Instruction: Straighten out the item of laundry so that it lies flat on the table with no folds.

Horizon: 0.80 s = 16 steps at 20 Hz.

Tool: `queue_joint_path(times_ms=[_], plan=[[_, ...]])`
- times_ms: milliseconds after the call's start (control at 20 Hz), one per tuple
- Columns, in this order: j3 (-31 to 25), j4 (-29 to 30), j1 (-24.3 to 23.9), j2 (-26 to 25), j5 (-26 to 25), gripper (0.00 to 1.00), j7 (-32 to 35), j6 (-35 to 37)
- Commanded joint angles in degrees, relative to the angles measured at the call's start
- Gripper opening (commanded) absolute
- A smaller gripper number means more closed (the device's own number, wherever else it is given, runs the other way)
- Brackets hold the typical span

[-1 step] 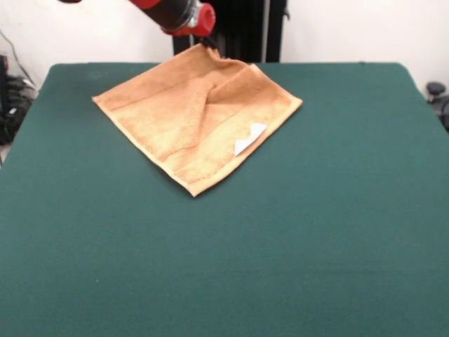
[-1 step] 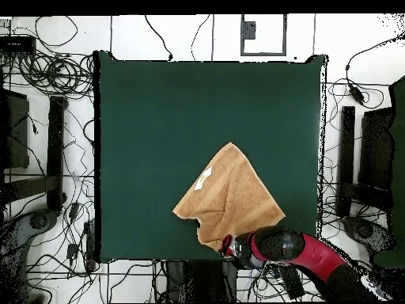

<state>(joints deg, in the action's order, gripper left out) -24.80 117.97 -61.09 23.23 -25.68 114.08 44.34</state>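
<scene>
The towel [image 1: 193, 112] lay near the counter's [image 1: 280, 246] far edge, turned like a diamond, one flap doubled over its middle and the white tag [image 1: 249, 137] face up. The robot's hand [image 1: 208, 38] hung at the towel's farthest corner, which rose slightly toward it, seemingly to draw that corner back and open the fold. It had pinched the cloth. No containers were on the counter.
</scene>
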Motion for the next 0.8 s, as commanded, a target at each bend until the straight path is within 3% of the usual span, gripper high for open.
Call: queue_joint_path(times_ms=[50, 750, 800], plan=[[0.3, -1.0, 0.2, 0.8, 3.1, 0.0, -2.5, 8.9], [0.6, -1.7, -1.2, -0.2, 2.4, 0.0, -1.4, 9.6], [0.6, -1.7, -1.3, -0.2, 2.6, 1.0, -1.0, 9.1]])
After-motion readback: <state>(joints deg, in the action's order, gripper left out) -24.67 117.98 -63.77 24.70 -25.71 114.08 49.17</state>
